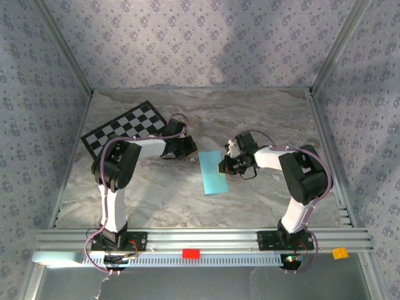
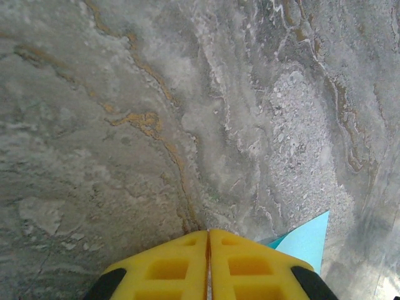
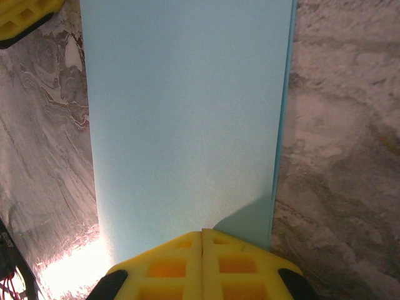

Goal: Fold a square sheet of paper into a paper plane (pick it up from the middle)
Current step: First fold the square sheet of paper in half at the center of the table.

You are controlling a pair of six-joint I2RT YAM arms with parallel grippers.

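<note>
A lab test booth: patterned walls (image 1: 187, 44), checkerboard card (image 1: 125, 128).

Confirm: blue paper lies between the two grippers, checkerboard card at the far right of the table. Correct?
Not quite. The checkerboard card sits at the far left of the table, as the top view shows. The blue paper does lie between the left gripper and the right gripper.

The worktop (image 1: 262, 119) is covered in a marble-patterned surface, seen as matt and faintly grained. The sheet of paper (image 3: 187, 112) is made of thin, smooth, matt paper with a fine tooth. The fingers of the left pincer (image 2: 209, 236) and the right pincer (image 3: 202, 234) are moulded in matt yellow plastic. The rail (image 1: 200, 238) at the near edge is made of ribbed, dull-shining metal.
</note>
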